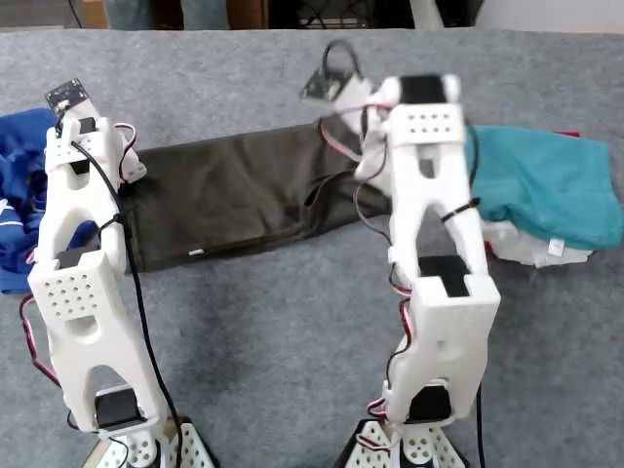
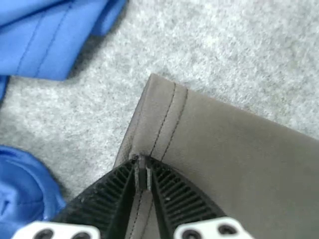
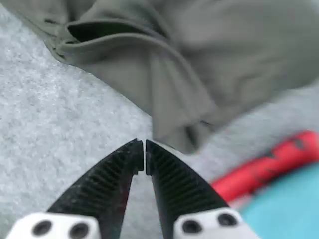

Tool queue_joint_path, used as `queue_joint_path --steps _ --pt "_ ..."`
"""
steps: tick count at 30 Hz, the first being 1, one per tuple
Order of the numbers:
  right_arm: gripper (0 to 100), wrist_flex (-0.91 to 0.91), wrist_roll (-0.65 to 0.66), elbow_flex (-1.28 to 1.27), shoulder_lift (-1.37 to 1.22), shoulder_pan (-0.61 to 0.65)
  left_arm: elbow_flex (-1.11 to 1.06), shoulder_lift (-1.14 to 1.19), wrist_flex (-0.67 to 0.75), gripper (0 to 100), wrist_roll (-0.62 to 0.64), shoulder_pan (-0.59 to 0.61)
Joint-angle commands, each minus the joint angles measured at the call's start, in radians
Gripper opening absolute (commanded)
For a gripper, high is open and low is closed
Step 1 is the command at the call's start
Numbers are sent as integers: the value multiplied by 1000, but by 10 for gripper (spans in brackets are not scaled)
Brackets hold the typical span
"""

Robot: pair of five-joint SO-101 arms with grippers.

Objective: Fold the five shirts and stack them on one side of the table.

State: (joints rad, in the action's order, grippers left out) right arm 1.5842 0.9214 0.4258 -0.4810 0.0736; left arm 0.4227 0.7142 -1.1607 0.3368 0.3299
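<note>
Your dark olive shirt (image 1: 234, 195) lies in the middle of the worktop (image 1: 292, 322) as a long, folded band, stretched crosswise between the two arms, with its far end rumpled into loose folds near the right arm. At the near end, your left hand (image 2: 143, 172) is clenched on the stitched hem of the dark olive shirt (image 2: 224, 159), just in from the corner, with the fabric pinched between the ribbed fingers (image 2: 172, 194). The cloth beyond the grip lies flat on the grey felt. Your right hand (image 3: 144, 157) is moving quickly above bare felt just beside the bunched edge of the dark olive shirt (image 3: 199, 64); its fingers are pressed almost together and you can see nothing held between them. To the left of the band, touching or nearly touching its end, a blue shirt (image 1: 19, 185) lies in a heap at the worktop's edge, and its folds show on two sides of the left hand (image 2: 45, 30). On the right side a teal shirt (image 1: 546, 180) rests on top of a white garment (image 1: 526, 249), with a strip of a red garment (image 3: 264, 169) showing between the teal cloth (image 3: 289, 209) and the olive one.
</note>
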Motion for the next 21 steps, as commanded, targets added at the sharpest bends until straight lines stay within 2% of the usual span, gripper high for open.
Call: queue_joint_path --steps 1,5,10,17,21 --pt "15 -158 -9 -131 48 6 7 2 -21 30 3 19" --pt "15 -299 -8 -120 -53 -28 7 2 -21 30 3 19" --pt "15 -399 -8 51 -214 -95 7 2 -21 30 3 21" --pt "15 -391 -11 447 -437 -127 7 2 -21 30 3 21" --pt "15 -255 -11 659 -484 -104 7 2 -21 30 3 21"
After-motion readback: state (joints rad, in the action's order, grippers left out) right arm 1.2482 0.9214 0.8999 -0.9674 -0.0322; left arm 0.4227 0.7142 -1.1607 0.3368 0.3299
